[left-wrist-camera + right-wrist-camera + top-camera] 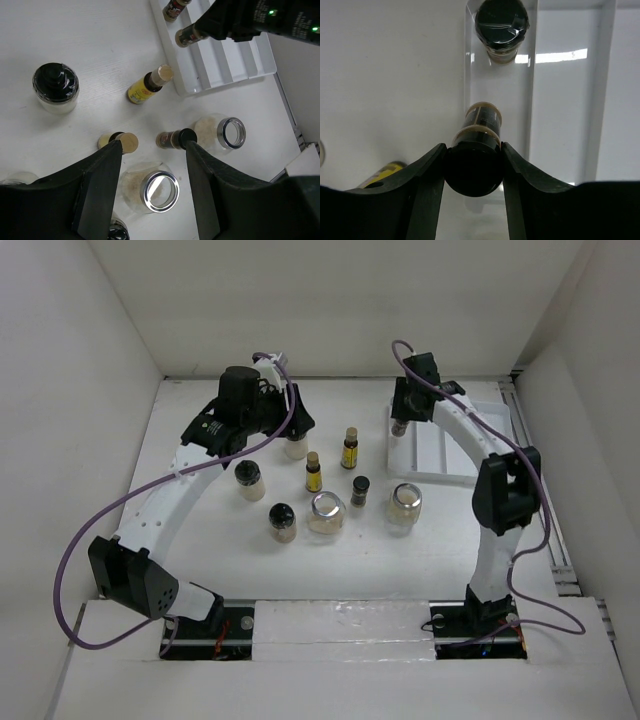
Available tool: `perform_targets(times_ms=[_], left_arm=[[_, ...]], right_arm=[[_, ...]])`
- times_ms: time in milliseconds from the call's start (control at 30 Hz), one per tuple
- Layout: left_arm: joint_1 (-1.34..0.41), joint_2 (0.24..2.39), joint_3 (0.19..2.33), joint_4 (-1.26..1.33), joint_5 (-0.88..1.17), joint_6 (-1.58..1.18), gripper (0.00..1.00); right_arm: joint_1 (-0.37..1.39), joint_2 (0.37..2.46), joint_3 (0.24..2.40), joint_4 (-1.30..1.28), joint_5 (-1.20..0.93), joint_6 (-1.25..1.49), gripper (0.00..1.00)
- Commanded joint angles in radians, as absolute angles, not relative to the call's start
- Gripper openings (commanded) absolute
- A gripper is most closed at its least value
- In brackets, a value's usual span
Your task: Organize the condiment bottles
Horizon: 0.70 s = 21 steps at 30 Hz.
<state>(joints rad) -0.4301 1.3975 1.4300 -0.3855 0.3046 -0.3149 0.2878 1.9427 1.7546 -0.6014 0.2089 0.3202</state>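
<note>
White walls (330, 300) box in a white counter (200, 550). A white tray (470, 450) sits near its far right corner. The right gripper (472, 150) is clamped on a dark spice jar (481, 120) over the tray's leftmost slot, with another jar (501, 22) standing beyond it. The left gripper (152, 147) hangs half open, holding nothing, above the other bottles (326, 512) clustered mid-counter.

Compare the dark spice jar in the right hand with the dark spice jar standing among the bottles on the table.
The held spice jar is clamped in the right hand; the loose spice jar stands free, touched by nothing. The held one is over a slot of the white tray; the loose one is on the table, outside the tray. Both are small, dark and black-capped.
</note>
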Motion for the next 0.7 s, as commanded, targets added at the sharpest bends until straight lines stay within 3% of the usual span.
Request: perform_targets(times_ms=[0, 367, 500, 533, 667], left_arm=[[-0.428, 1.374, 1.456, -0.364, 0.290, -0.301, 0.50], [-0.428, 1.393, 1.447, -0.354, 0.281, -0.310, 0.50], [-0.428, 1.402, 1.456, -0.354, 0.281, -0.310, 0.50], [-0.428, 1.402, 1.456, -0.354, 0.281, -0.310, 0.50], [-0.428, 1.411, 1.465, -0.354, 0.281, -0.310, 0.50]], right_arm=[[0.276, 1.976, 1.850, -0.577, 0.193, 0.296, 0.32], [0.218, 2.066, 1.821, -0.518, 0.161, 0.287, 0.32], [0.218, 2.088, 1.821, -0.508, 0.141, 0.287, 0.42], [0.218, 2.098, 1.821, -0.508, 0.141, 0.287, 0.48], [0.218, 2.111, 1.848, -0.518, 0.104, 0.287, 0.47]])
